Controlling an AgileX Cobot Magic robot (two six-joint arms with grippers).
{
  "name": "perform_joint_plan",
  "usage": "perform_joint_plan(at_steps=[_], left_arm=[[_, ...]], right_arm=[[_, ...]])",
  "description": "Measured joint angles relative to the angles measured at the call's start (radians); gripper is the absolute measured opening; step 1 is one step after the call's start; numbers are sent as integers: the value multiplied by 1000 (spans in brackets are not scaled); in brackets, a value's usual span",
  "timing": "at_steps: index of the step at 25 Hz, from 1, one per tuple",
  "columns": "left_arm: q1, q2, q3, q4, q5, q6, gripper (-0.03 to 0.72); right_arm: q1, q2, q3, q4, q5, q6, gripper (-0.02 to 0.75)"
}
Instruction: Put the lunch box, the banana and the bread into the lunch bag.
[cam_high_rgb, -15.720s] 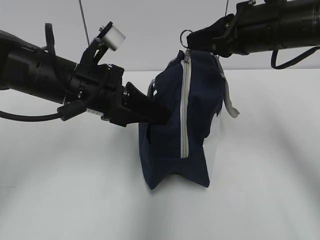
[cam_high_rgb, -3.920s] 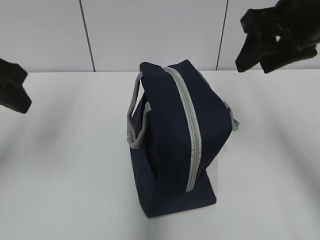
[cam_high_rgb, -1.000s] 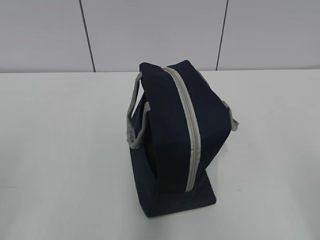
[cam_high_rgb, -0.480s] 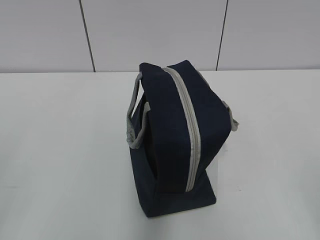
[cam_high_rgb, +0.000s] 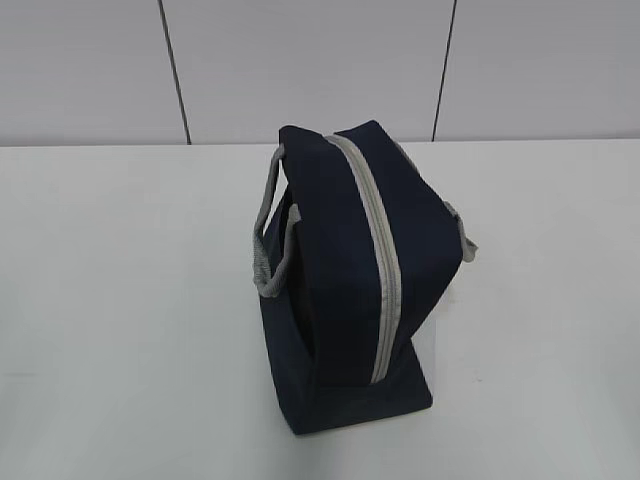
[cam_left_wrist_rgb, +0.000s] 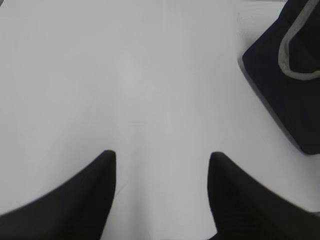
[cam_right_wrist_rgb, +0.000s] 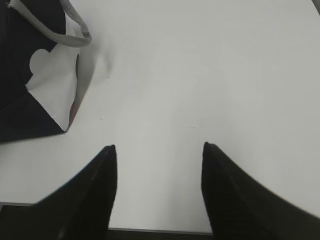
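The navy lunch bag (cam_high_rgb: 340, 290) stands upright in the middle of the white table, its grey zipper (cam_high_rgb: 378, 250) shut along the top. A corner of the lunch bag (cam_left_wrist_rgb: 290, 75) shows at the upper right of the left wrist view, and the lunch bag (cam_right_wrist_rgb: 30, 75) with its white side panel at the upper left of the right wrist view. My left gripper (cam_left_wrist_rgb: 161, 155) is open over bare table, nothing between its fingers. My right gripper (cam_right_wrist_rgb: 159, 147) is open too, above the table's near edge. Neither arm shows in the exterior view. Lunch box, banana and bread are hidden.
Grey webbing handles (cam_high_rgb: 265, 250) hang down both sides of the bag. A white panelled wall (cam_high_rgb: 300, 70) rises behind the table. The table's front edge (cam_right_wrist_rgb: 150, 231) runs just under my right gripper.
Over the last second only my left gripper has moved, slightly. Seconds before, both arms pulled away from the bag and left the exterior view.
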Motion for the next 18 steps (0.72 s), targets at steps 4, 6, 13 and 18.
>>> perform_joint_plan(at_steps=[4,6,13,18], left_arm=[[0,-10,0,0,3,0,409],[0,-10,0,0,3,0,401],[0,-10,0,0,3,0,391],[0,-10,0,0,3,0,392]], right_arm=[[0,-1,0,0,0,0,404],[0,-1,0,0,0,0,404],[0,-1,0,0,0,0,404],[0,-1,0,0,0,0,404]])
